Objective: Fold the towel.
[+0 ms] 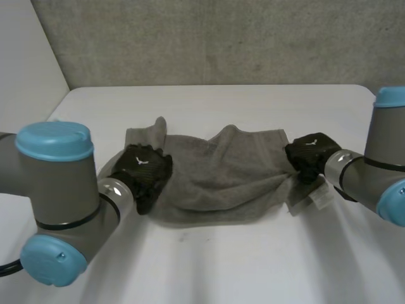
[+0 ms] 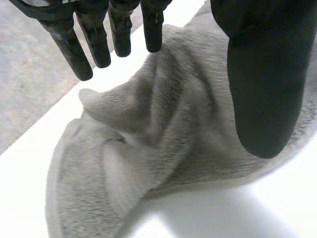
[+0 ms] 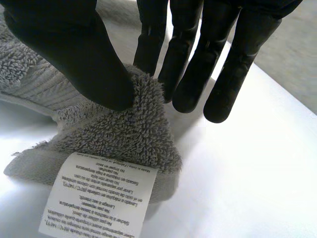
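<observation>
the head camera looks down on the table (image 1: 221, 266) from high behind; both wrist cameras sit close, each facing one end of the shared towel (image 1: 215, 183).

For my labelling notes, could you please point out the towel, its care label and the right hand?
towel (image 1: 215, 183), head view, its flat middle.
care label (image 3: 99, 203), right wrist view, its printed face.
right hand (image 3: 74, 54), right wrist view, its thumb.

One towel (image 1: 215, 183), one label (image 3: 99, 198), two hands (image 1: 145, 168) (image 1: 308, 155)
</observation>
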